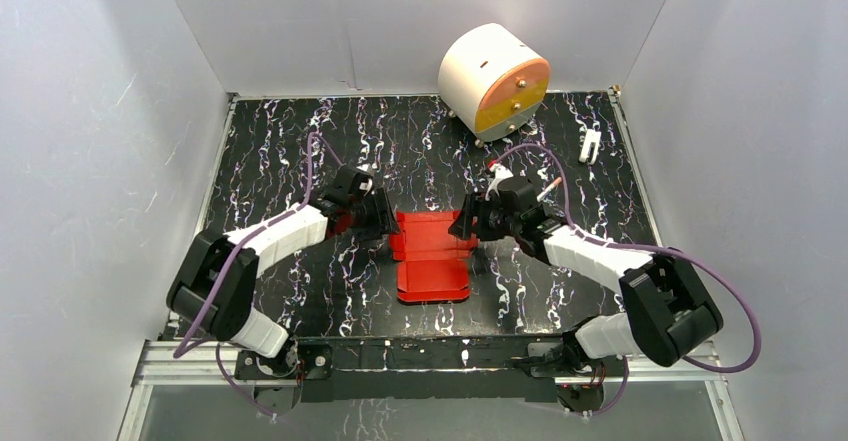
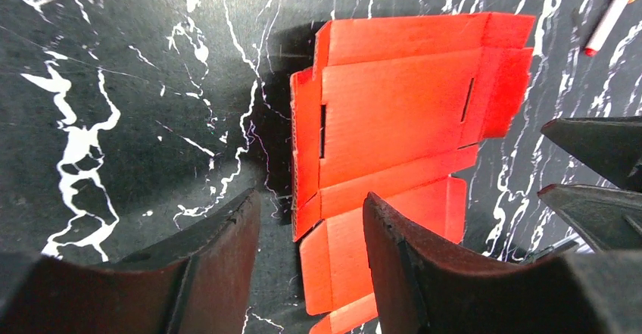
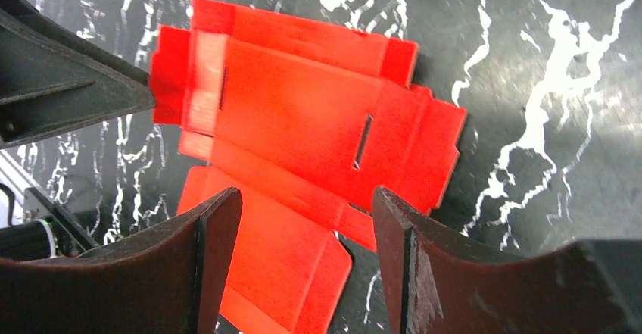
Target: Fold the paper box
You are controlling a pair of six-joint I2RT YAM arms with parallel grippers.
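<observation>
The paper box point(image 1: 432, 253) is a bright red creased card sheet with flaps and slots, lying mostly flat on the black marbled table point(image 1: 300, 141). It also shows in the left wrist view point(image 2: 394, 114) and in the right wrist view point(image 3: 303, 122). My left gripper point(image 1: 383, 219) hovers at the sheet's left edge, jaws open and empty, with the left side flap standing up a little point(image 2: 304, 152). My right gripper point(image 1: 462, 223) hovers at the sheet's right edge, open and empty point(image 3: 303, 220). Neither gripper holds the card.
A large white-and-orange drum point(image 1: 494, 81) stands at the back right. A small white clip-like piece point(image 1: 590, 145) lies at the far right. A red-capped white pen point(image 1: 497, 173) lies just behind my right gripper and shows in the left wrist view point(image 2: 612, 12). White walls enclose the table.
</observation>
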